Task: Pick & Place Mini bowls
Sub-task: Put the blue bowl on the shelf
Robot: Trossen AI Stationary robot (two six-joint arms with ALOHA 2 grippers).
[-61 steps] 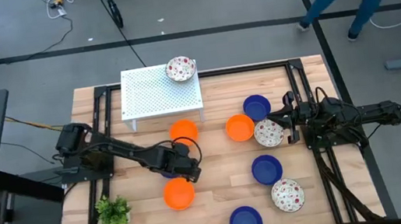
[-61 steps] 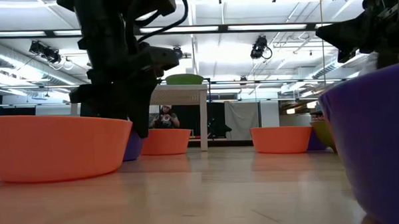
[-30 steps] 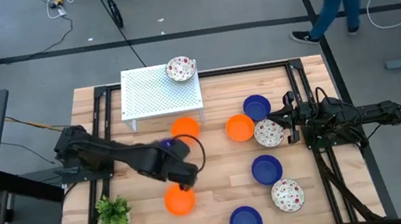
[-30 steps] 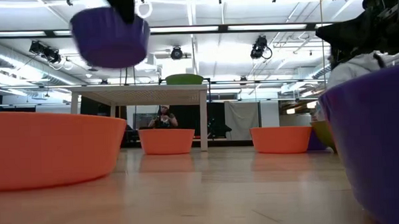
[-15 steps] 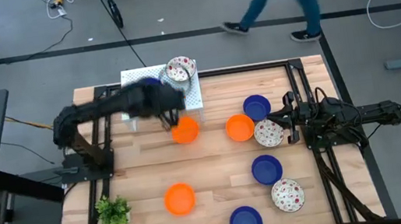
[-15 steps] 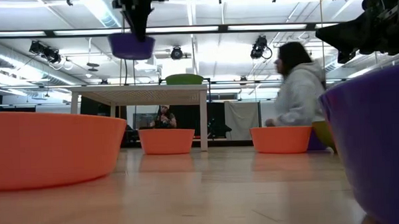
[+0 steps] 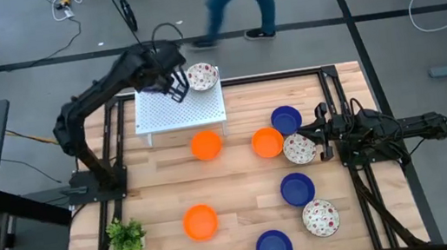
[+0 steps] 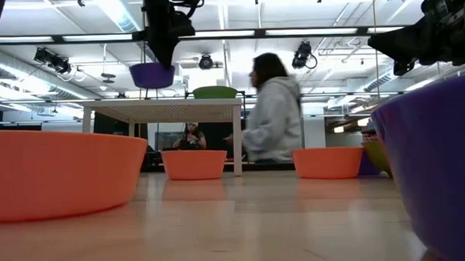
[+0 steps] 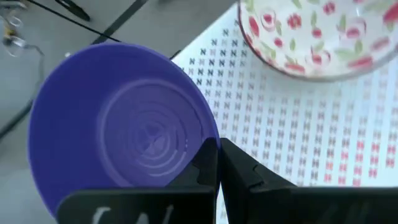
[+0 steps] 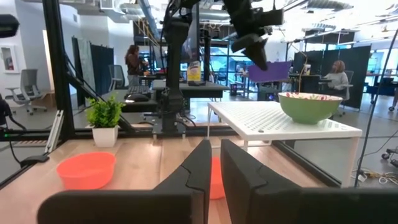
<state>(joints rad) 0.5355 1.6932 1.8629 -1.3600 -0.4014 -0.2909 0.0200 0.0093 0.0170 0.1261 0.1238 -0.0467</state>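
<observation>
Blue mini bowl [image 9: 124,127] pinched at its rim by left tool [image 9: 216,165], above rack [image 7: 179,105].

wooden table [image 7: 247,227]; bowls [image 7: 200,221], rack [image 7: 169,111], plant [image 7: 125,237]

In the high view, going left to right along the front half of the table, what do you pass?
Small green plant → orange bowl → blue bowl → blue bowl → speckled white bowl.
</observation>
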